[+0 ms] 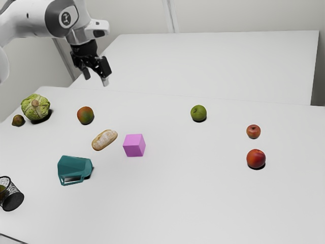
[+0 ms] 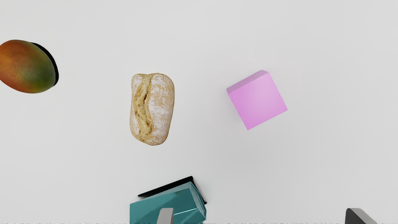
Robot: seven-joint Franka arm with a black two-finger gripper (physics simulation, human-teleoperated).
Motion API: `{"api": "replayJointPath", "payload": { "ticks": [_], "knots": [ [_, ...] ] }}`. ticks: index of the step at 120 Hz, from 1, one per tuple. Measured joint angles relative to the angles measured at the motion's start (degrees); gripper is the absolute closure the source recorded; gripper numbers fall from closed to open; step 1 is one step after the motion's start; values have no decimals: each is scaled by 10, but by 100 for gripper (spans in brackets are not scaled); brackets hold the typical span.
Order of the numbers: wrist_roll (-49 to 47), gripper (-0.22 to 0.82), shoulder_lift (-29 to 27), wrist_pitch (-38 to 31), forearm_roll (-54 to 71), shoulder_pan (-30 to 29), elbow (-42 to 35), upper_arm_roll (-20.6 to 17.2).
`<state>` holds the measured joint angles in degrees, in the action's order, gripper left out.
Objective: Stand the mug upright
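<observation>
A teal mug (image 1: pixel 75 169) lies on its side on the table in the exterior view, its handle toward the viewer. The gripper (image 1: pixel 96 81) hangs high above the table at the upper left of that view, well away from the mug. In the wrist view the gripper (image 2: pixel 259 216) has its fingertips wide apart with nothing held between them. The teal mug (image 2: pixel 168 202) shows there partly behind one fingertip, its lower part cut off by the picture's edge.
A bread roll (image 1: pixel 104 140) and a pink cube (image 1: pixel 134 145) lie close to the mug. Beyond are a mango (image 1: pixel 85 115) and a cabbage (image 1: pixel 35 107). A black mesh cup (image 1: pixel 11 195) lies tilted at the exterior view's left; a green apple (image 1: pixel 198 113) and red fruits (image 1: pixel 256 158) lie toward its right.
</observation>
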<state>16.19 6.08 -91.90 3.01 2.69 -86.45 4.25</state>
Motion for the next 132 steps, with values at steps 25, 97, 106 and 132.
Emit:
{"api": "replayJointPath", "payload": {
  "ticks": [25,97,106,132],
  "knots": [
    [-2,0,1,-19,-46,1,-41,42],
    [75,0,26,22,-309,-11,-213,264],
    [93,0,29,21,-315,-30,-219,268],
    [153,0,91,19,-347,-100,-221,269]
  ]
}}
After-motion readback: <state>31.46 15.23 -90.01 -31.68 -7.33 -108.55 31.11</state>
